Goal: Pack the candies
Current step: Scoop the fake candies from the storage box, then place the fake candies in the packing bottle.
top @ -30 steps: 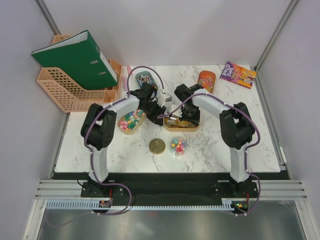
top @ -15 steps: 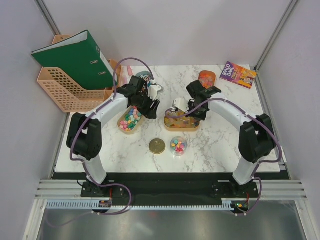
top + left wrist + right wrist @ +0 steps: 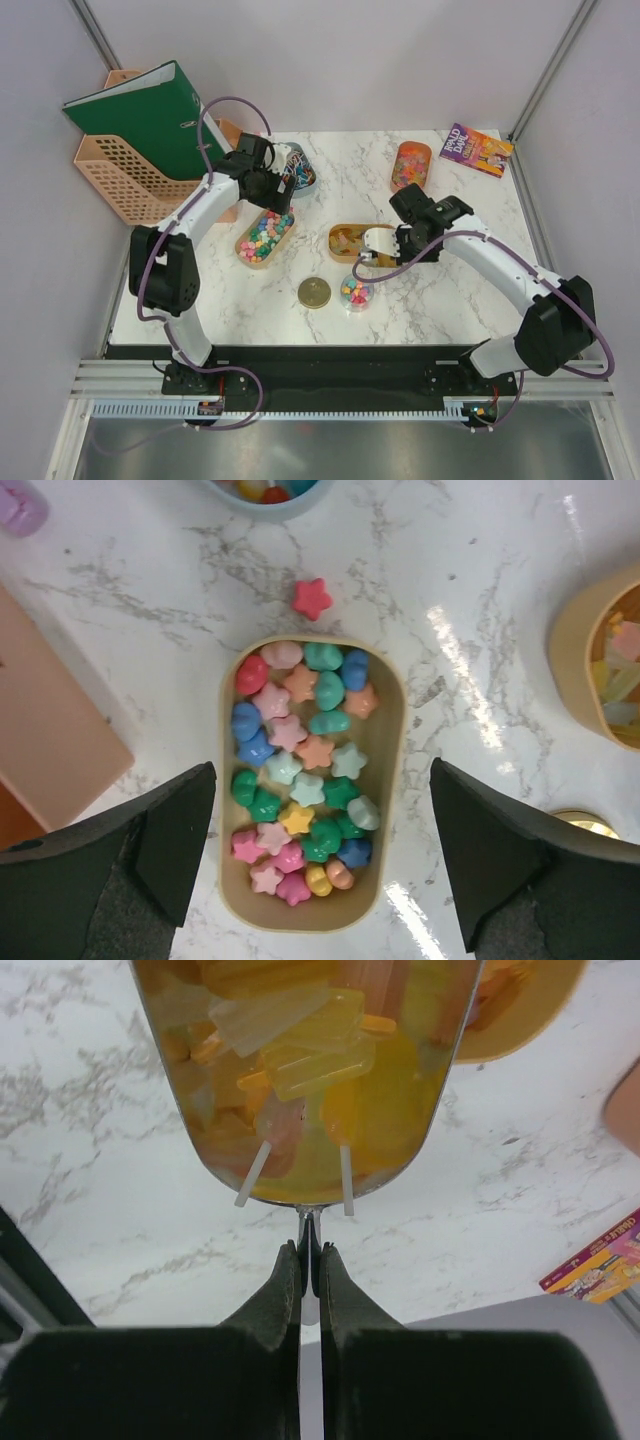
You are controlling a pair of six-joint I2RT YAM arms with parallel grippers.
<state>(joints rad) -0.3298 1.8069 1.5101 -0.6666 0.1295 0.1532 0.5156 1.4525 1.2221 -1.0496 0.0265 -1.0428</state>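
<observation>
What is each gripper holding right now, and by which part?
The right gripper pinches the metal scoop by its thin handle end; candies lie in it. The left gripper is open above a tray and holds nothing.

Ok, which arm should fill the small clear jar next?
Likely right. The right tool is shut on the scoop, loaded with yellow and orange candies, near the jar. The left tool hangs open and empty over a tray.

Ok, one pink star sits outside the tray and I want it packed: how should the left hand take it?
Come straight down with the open left hand and pinch the pink star across its width, I'd say. It lies flat on the marble, apart from the tray rim, with room either side.
</observation>
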